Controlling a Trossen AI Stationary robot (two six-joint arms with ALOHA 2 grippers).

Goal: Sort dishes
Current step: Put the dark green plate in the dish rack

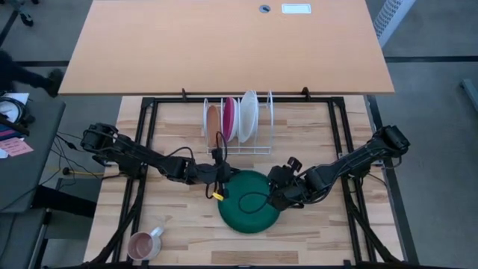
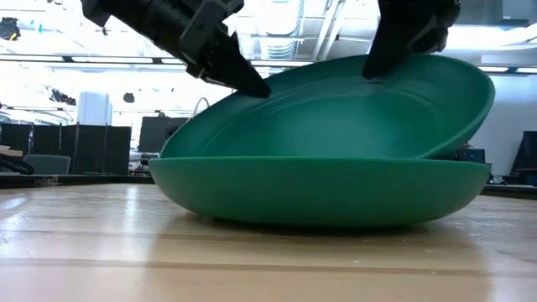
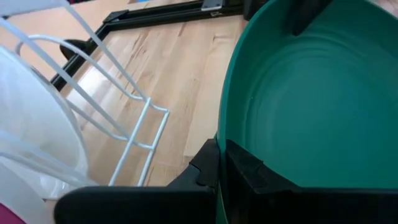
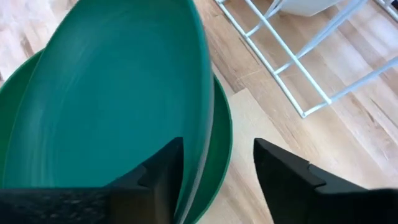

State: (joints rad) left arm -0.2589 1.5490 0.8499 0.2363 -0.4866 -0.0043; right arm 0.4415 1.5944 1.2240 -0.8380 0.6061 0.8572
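Wooden worktop point(image 1: 328, 232) carries two stacked green plates near the wire rack point(image 1: 258, 138).
Left gripper point(image 3: 219, 171) jaws grasp the tilted upper green plate point(image 2: 352, 101) by its rim above the lower green plate point(image 2: 319, 193); right gripper point(image 4: 214, 180) jaws stand released astride the opposite rim.

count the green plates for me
2. The lower green plate lies flat on the table; the upper green plate rests tilted on it. None seems hidden.

No readable text, label, brand, number or sign anywhere: none on plates, rack, mug, arms, counter or room behind.
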